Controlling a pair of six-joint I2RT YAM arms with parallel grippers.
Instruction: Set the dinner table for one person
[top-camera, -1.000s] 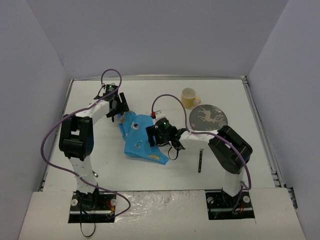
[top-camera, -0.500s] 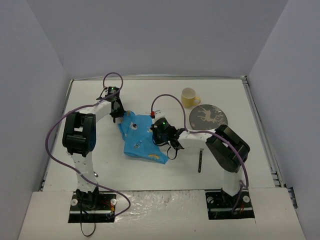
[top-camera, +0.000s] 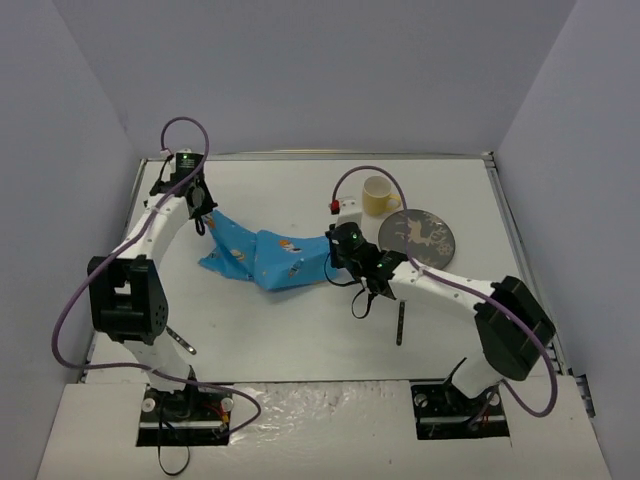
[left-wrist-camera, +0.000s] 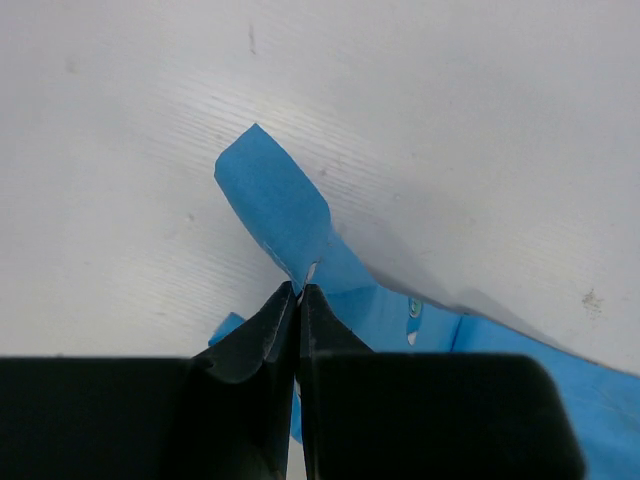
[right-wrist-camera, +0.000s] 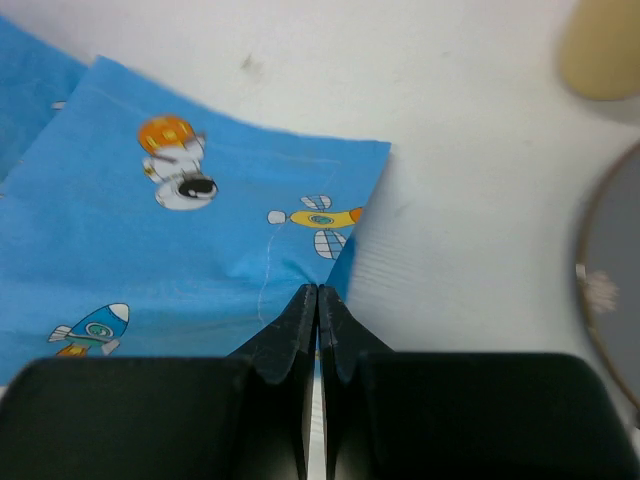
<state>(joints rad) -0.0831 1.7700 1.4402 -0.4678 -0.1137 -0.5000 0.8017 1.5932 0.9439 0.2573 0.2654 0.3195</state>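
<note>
A blue cartoon-printed cloth (top-camera: 265, 258) hangs stretched between my two grippers over the white dinner table (top-camera: 290, 340). My left gripper (top-camera: 204, 216) is shut on the cloth's far-left corner; in the left wrist view the left gripper (left-wrist-camera: 298, 290) pinches a curled blue flap of the cloth (left-wrist-camera: 280, 205). My right gripper (top-camera: 335, 262) is shut on the cloth's right edge; in the right wrist view the right gripper (right-wrist-camera: 317, 290) nips the cloth (right-wrist-camera: 180, 250) just below a printed plane.
A yellow cup (top-camera: 378, 195) stands at the back right, also seen as the cup (right-wrist-camera: 600, 50). A dark patterned plate (top-camera: 417, 237) lies beside it, its rim showing as the plate (right-wrist-camera: 615, 285). A dark utensil (top-camera: 400, 322) lies near the right arm.
Both grippers closed on the cloth and drew apart. The left went back and left, the right went right. The bunched cloth is now pulled out long.
</note>
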